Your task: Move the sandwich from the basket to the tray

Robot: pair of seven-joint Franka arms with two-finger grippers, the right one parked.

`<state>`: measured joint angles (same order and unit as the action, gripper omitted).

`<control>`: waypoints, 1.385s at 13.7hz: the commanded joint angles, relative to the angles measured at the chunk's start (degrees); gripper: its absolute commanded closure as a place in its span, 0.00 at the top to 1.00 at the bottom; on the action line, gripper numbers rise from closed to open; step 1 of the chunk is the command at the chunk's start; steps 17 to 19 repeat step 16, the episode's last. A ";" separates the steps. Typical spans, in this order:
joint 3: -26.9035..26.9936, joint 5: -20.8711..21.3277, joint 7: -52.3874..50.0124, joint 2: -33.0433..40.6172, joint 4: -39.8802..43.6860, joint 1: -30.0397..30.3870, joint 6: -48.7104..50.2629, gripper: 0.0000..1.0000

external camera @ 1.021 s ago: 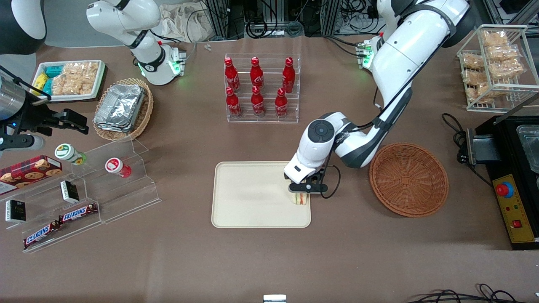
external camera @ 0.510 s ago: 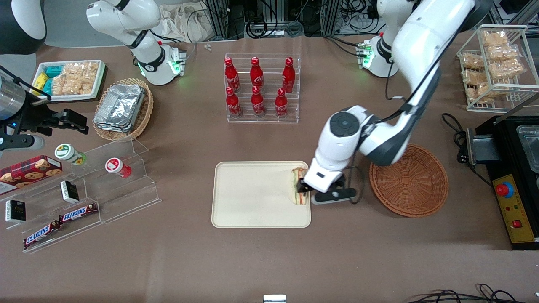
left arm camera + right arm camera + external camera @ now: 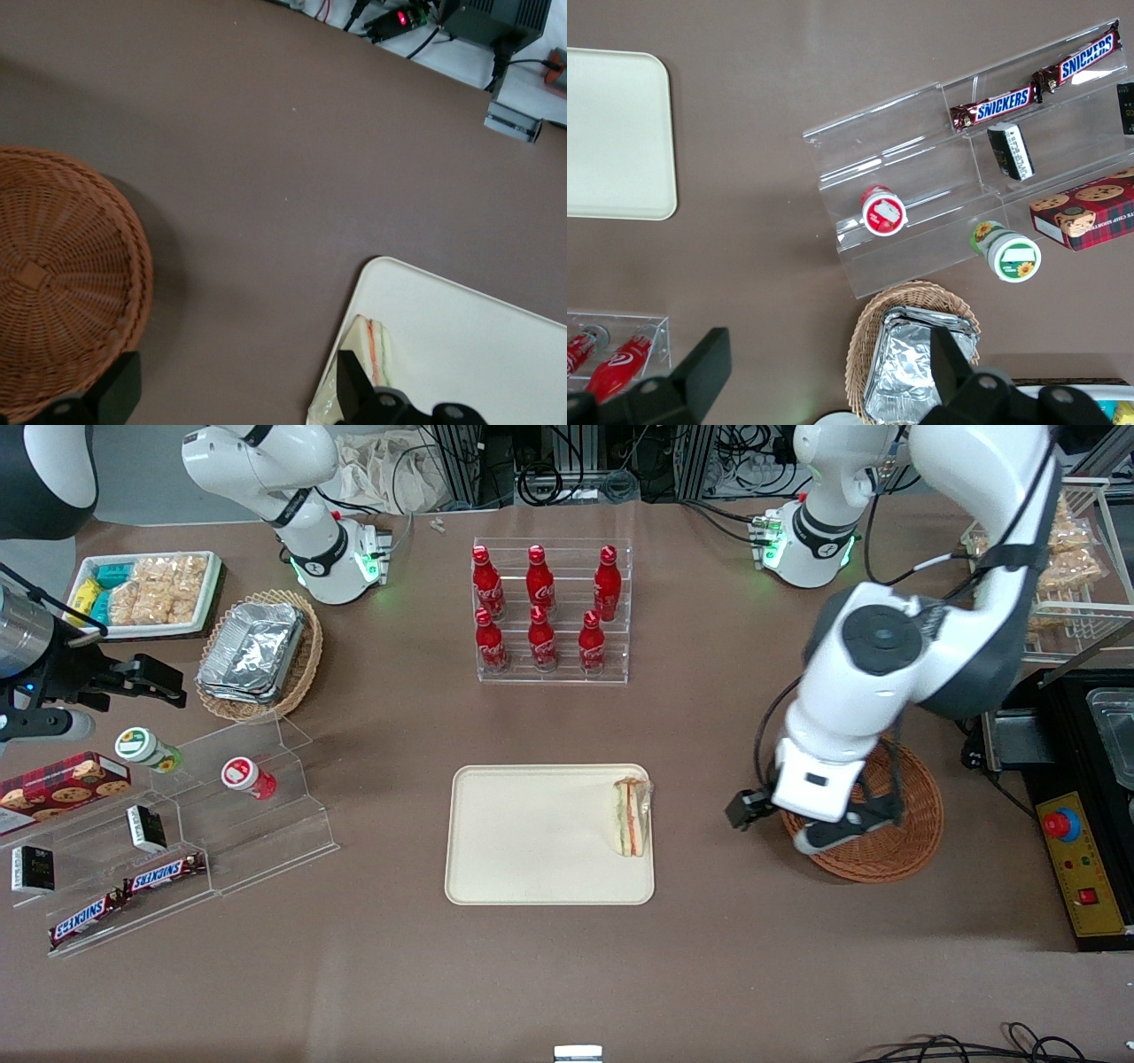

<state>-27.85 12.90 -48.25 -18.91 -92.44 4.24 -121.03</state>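
Observation:
The sandwich (image 3: 631, 817) (image 3: 372, 345), a wrapped wedge with orange and green layers, lies on the cream tray (image 3: 532, 841) (image 3: 478, 336), against the rim at the working arm's end. My gripper (image 3: 780, 824) (image 3: 235, 390) hangs open and empty above the bare table, between the tray and the reddish-brown basket (image 3: 921, 806) (image 3: 62, 283). It touches neither of them. The basket holds nothing that I can see, and the arm covers part of it in the front view.
A clear rack of red bottles (image 3: 549, 611) stands farther from the front camera than the tray. Toward the parked arm's end are a stepped acrylic shelf of snacks (image 3: 204, 815) and a tan basket of foil containers (image 3: 257, 651). A black machine (image 3: 1081, 779) sits beside the reddish-brown basket.
My gripper has let go of the sandwich, risen and swung away from the tray toward the basket. The sandwich stays on the tray where it was set.

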 commanded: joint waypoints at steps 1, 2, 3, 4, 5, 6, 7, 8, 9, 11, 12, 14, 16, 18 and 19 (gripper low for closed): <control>-0.19 -8.73 12.25 5.00 1.64 5.32 9.37 0.99; 0.42 -12.69 18.04 7.11 2.34 6.91 13.59 0.99; 2.87 -15.60 22.89 9.04 2.87 7.45 18.15 0.99; 6.89 -16.67 26.07 11.24 2.97 6.41 23.07 0.99; 10.24 -16.68 28.01 13.70 2.71 4.39 27.56 0.99; 13.75 -16.68 30.47 15.20 2.44 2.72 31.87 0.99; 15.96 -16.51 32.93 16.35 2.18 1.49 34.95 0.99; 17.29 -15.98 34.17 17.58 1.65 0.78 36.12 0.99; 17.91 -15.98 34.19 19.07 0.52 0.77 36.21 0.99; 19.93 -15.63 34.10 20.57 -0.20 -0.97 36.22 0.99; 21.42 -15.28 33.49 20.32 0.15 -2.47 36.22 0.99; 22.14 -15.45 33.83 20.14 0.50 -2.83 36.22 0.99; 22.31 -15.54 33.75 19.87 1.82 -2.75 36.30 0.99; 22.31 -15.54 33.75 19.87 1.82 -2.75 36.30 0.99; 22.31 -15.54 33.75 19.87 1.82 -2.75 36.30 0.99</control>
